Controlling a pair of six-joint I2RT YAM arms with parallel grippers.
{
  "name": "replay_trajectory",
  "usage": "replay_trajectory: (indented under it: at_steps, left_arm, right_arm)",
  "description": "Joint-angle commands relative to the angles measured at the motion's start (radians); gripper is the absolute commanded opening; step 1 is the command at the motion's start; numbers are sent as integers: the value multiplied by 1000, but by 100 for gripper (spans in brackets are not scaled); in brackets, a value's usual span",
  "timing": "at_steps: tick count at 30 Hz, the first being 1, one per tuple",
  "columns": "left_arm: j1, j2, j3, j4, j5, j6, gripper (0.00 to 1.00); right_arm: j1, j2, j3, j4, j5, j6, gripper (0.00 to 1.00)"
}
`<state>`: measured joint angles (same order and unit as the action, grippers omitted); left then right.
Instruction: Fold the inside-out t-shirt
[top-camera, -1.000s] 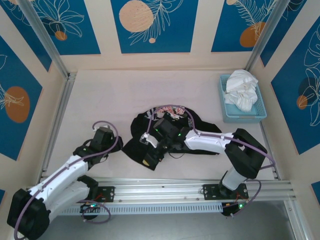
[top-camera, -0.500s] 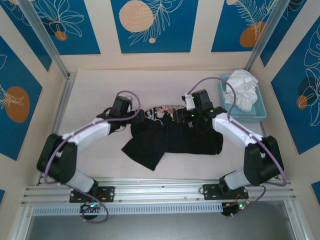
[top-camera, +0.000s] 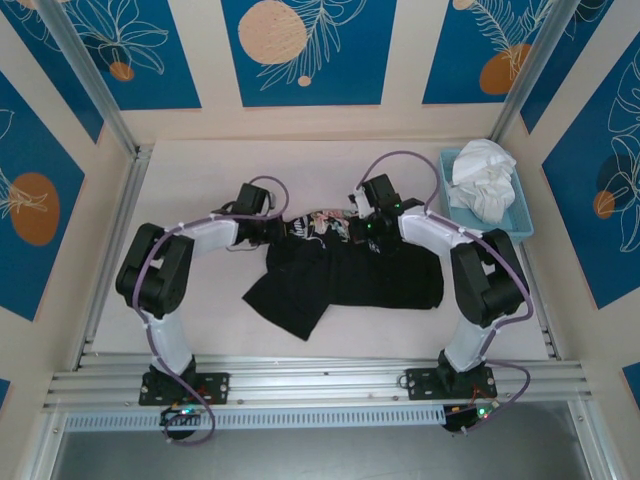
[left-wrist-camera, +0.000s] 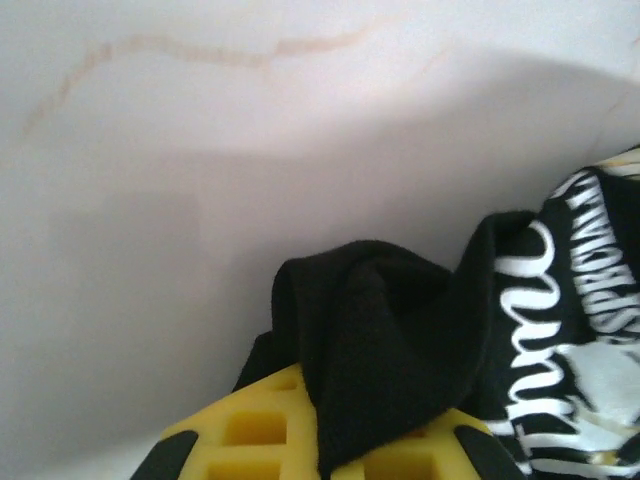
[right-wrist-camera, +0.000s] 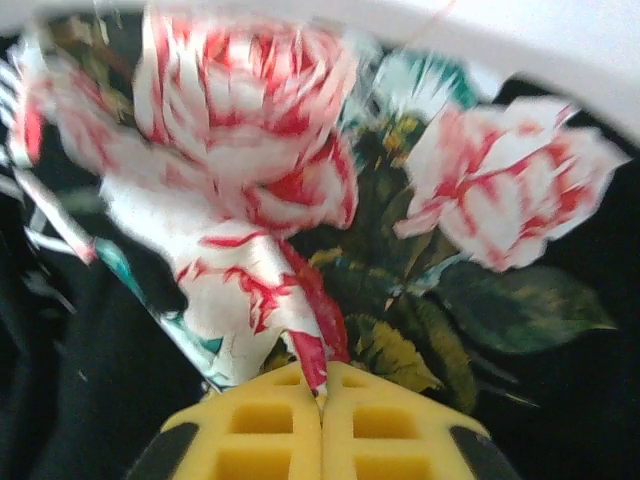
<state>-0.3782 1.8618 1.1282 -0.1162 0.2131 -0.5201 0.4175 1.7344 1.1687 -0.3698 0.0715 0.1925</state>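
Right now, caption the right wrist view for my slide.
The right gripper pinches a fold of the black t-shirt at its rose print.

The table is looked down on from above and behind the arms, toward the back wall. The t-shirt is viewed very closely from each wrist, low over the cloth; its printed far edge is shared with the overhead view.

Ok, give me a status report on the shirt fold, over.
Left gripper shut on the t-shirt, black edge. Right gripper shut on its floral print. Cloth spread out mid-table, not yet folded. White garment in blue basket, apart at right.
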Motion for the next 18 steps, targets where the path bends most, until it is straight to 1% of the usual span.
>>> replay_trajectory:
  at_steps: [1, 3, 5, 8, 9, 11, 12, 13, 14, 16, 18]
  left_arm:
    - [55, -61, 88, 64, 79, -12, 0]
    - [62, -127, 121, 78, 101, -15, 0]
    - [61, -212, 131, 106, 147, -16, 0]
    - [45, -378, 37, 220, 231, -41, 0]
    - [33, -437, -18, 248, 253, -36, 1]
    - [4, -532, -138, 256, 272, -13, 12]
    - [-7, -572, -213, 250, 274, -6, 23]
    - [-14, -602, -287, 246, 266, -10, 36]
    - [-15, -619, -344, 244, 261, -22, 43]
    - [-15, -641, -444, 231, 254, -34, 55]
    - [-15, -644, -487, 212, 246, -31, 60]
  right_arm:
    - [-30, -114, 83, 6, 26, -63, 0]
    - [-58, -193, 101, -6, 7, -64, 0]
    - [-75, -309, 73, 3, 10, -61, 0]
    - [-77, -530, -56, 33, 46, -54, 0]
    - [-76, -607, -122, 40, 53, -41, 3]
    - [-74, -727, -243, 32, 53, 16, 13]
    - [-72, -775, -308, 23, 40, 58, 22]
    - [-69, -809, -378, 17, 21, 102, 30]
    - [-65, -826, -436, 16, 3, 137, 36]
    - [-53, -831, -539, 27, -34, 202, 45]
    - [-34, -817, -583, 54, -42, 228, 50]
